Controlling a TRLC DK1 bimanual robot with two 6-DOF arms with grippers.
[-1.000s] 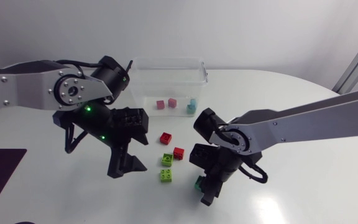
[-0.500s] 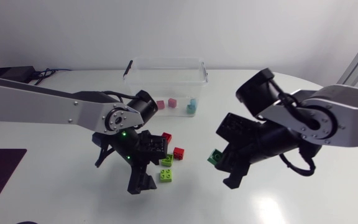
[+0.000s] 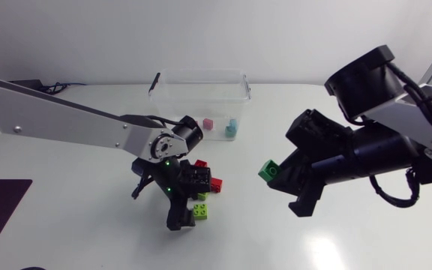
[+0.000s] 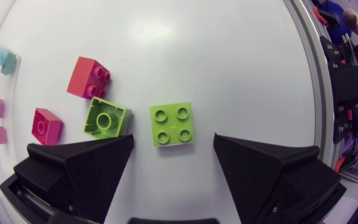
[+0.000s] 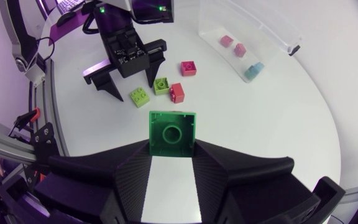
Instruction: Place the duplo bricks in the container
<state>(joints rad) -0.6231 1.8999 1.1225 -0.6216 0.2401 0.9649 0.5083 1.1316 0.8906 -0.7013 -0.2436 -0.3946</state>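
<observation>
Up top, on the carry step with the dark green brick (image 3: 268, 172) clamped in the right gripper (image 3: 277, 178), front-right of the container (image 3: 201, 94); from the left wrist, straddling a lime brick (image 4: 172, 124) short of the container with the left gripper (image 4: 173, 155) spread wide, so probably just needs closing; from the right wrist, same clamp, next up swinging over the container and letting go.

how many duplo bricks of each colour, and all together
red plastic duplo bricks: 2
lime green plastic duplo bricks: 2
dark green plastic duplo brick, in right hand: 1
pink plastic duplo bricks, in clear plastic container: 2
light blue plastic duplo brick: 1
teal plastic duplo brick: 1
total: 9
</observation>
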